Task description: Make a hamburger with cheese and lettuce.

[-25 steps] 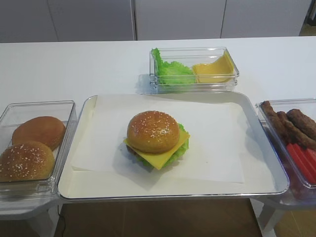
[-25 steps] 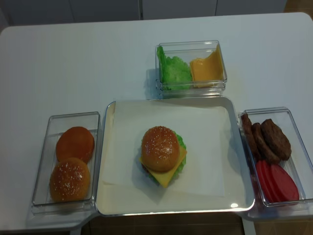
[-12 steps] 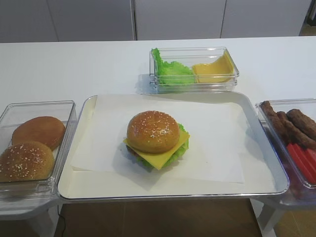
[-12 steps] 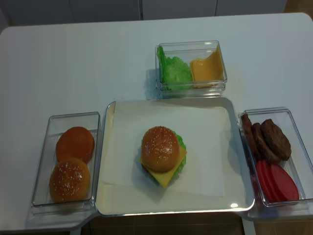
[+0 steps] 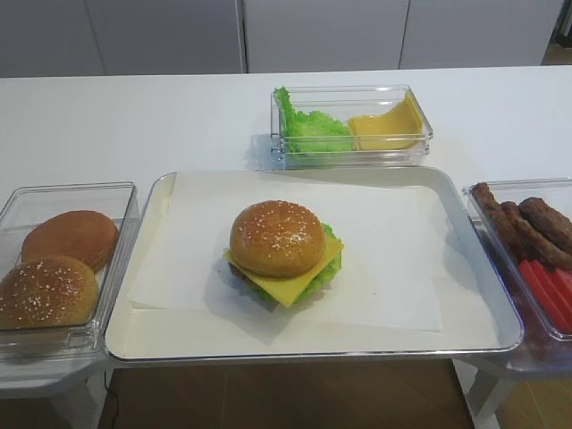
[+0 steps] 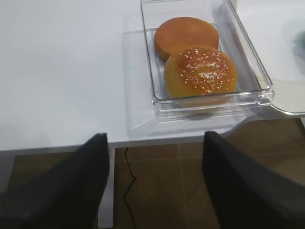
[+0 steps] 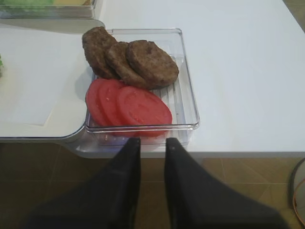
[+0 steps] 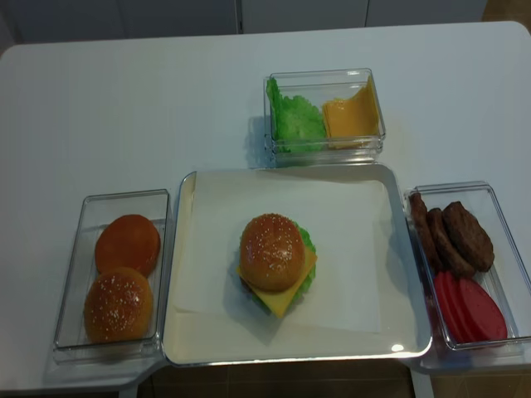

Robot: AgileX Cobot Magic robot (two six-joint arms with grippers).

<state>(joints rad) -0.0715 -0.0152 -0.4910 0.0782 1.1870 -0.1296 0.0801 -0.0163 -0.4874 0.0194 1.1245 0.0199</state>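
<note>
The hamburger (image 5: 278, 239) (image 8: 271, 252) stands on the paper-lined metal tray (image 5: 313, 355) (image 8: 290, 358), its sesame bun on top. The square yellow cheese (image 5: 288, 287) (image 8: 283, 299) pokes out at the front, and the ruffled lettuce (image 5: 332, 253) (image 8: 308, 240) shows at its right. The patty beneath is mostly hidden. Neither gripper appears in the overhead views. My left gripper (image 6: 155, 138) hangs open and empty off the table's front edge, before the bun box. My right gripper (image 7: 151, 141) is mostly shut and empty, just in front of the patty box.
A clear box on the left holds two buns (image 5: 55, 268) (image 6: 200, 71). A box behind the tray holds green leaves (image 5: 311, 125) and cheese slices (image 5: 386, 125). The right box holds brown patties (image 7: 138, 59) and red tomato slices (image 7: 128, 105).
</note>
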